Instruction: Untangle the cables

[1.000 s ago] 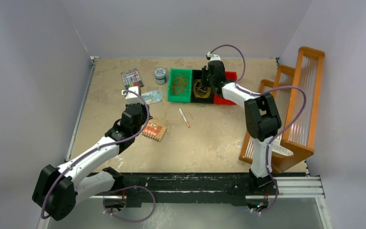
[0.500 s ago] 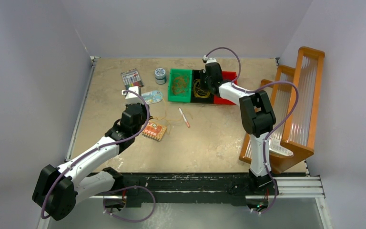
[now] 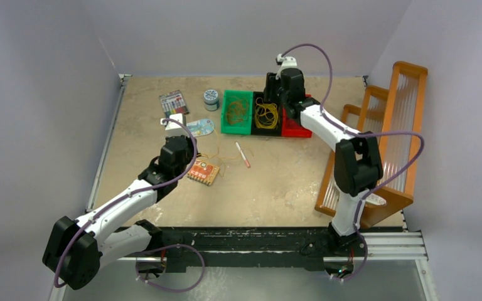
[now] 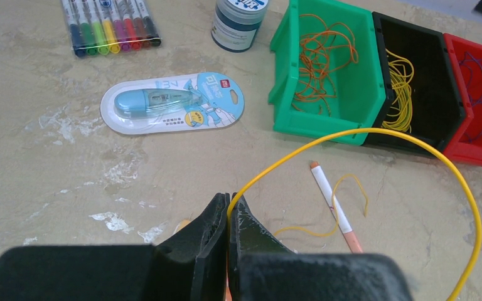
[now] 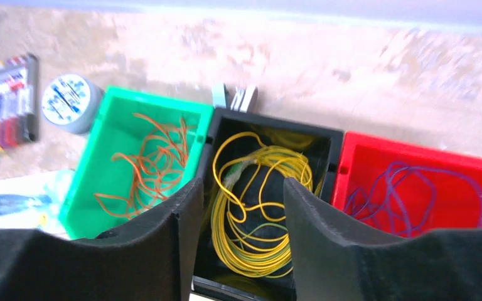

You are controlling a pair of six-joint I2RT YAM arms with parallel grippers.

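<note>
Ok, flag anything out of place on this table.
One yellow cable is not binned: the left gripper pinches it, while the other yellow cables sit in the black bin. A loose yellow strand also lies by the pen.

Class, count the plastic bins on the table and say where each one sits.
3, in a row at the far side of the table: green bin left, black bin middle, red bin right. None appears hidden.
</note>
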